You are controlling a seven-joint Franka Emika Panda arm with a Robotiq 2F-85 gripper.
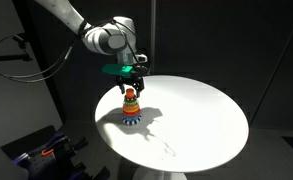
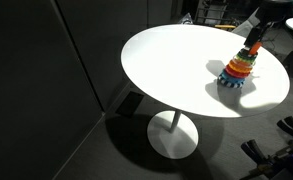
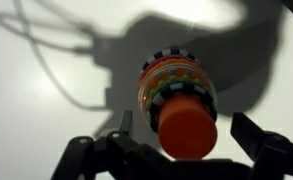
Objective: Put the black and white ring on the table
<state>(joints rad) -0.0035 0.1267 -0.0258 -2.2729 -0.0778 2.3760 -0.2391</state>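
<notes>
The stacking toy (image 1: 132, 107) stands upright on the round white table (image 1: 201, 115), with an orange top and orange, yellow and green rings below. The black and white ring (image 1: 133, 119) lies at its base, also in an exterior view (image 2: 232, 82) and as a striped rim in the wrist view (image 3: 171, 56). My gripper (image 1: 132, 80) hovers just above the toy's top, open and empty. In the wrist view the fingers (image 3: 186, 130) straddle the orange top (image 3: 186, 128) with gaps on both sides.
The table (image 2: 176, 60) stands on a single pedestal on a dark floor. Dark walls surround it. Equipment with cables sits low at the left (image 1: 46, 150). The toy stands near the table's edge in an exterior view (image 2: 238, 72).
</notes>
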